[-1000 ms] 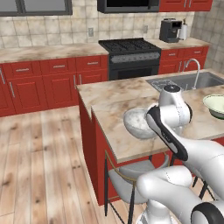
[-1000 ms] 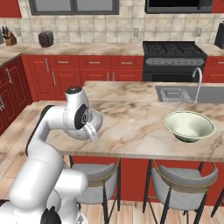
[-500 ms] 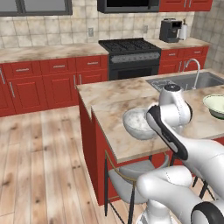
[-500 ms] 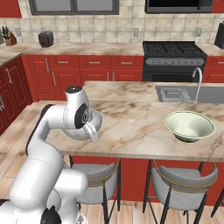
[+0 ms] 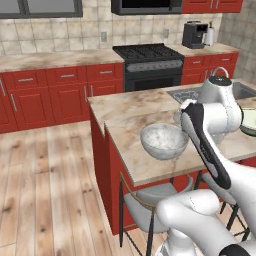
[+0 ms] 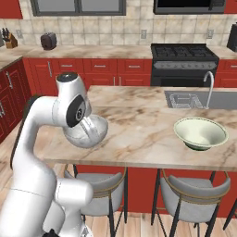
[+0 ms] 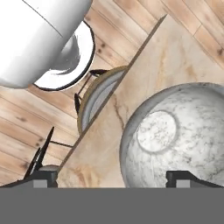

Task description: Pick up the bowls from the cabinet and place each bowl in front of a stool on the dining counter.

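two bowls (image 6: 201, 133) (image 5: 164, 140), dining counter (image 6: 143, 139), two stools (image 6: 196, 194) (image 6: 97, 194)

free: bare dining counter (image 6: 139, 134) between marbled bowl (image 6: 88, 132) and cream bowl (image 6: 200, 133) | obstacles: faucet (image 6: 209, 88), sink (image 6: 187, 99) behind cream bowl

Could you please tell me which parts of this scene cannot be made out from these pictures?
- Marbled bowl: its left side hidden by the arm in the right base view.
- Cream bowl: cut by the edge and the arm in the left base view.
- Gripper: finger tips barely show in the hand view.
- Stool: mostly under the dining counter.
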Tool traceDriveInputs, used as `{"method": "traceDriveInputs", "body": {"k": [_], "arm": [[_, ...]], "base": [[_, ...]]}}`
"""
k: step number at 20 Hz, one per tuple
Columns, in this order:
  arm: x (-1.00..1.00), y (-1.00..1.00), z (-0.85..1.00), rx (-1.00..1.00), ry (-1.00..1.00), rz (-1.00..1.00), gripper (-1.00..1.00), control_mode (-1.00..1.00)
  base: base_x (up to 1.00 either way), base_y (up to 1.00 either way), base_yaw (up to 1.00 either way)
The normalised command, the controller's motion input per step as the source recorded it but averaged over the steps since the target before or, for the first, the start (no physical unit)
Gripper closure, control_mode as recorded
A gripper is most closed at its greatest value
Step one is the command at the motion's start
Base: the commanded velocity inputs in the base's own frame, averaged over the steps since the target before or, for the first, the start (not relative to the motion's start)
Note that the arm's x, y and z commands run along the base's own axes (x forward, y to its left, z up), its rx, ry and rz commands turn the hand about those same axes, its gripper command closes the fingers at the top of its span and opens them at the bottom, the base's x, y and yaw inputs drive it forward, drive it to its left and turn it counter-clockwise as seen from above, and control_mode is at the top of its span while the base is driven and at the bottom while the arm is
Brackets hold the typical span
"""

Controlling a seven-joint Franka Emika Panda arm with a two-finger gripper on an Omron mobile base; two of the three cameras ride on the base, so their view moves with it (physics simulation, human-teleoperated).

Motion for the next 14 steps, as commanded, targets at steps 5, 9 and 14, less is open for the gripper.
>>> {"method": "traceDriveInputs", "body": {"k": [5, 9, 14], "arm": [[-0.99, 0.37, 0.20, 0.00, 0.00, 0.18, -1.00, -1.00], [-0.99, 0.35, 0.00, 0.00, -0.02, 0.26, -1.00, -1.00], [-0.56, -0.13, 0.18, 0.00, -0.17, 0.16, -1.00, -1.00]], "base": [[0.00, 0.00, 0.00], [0.00, 0.00, 0.00], [0.00, 0.00, 0.00]]}}
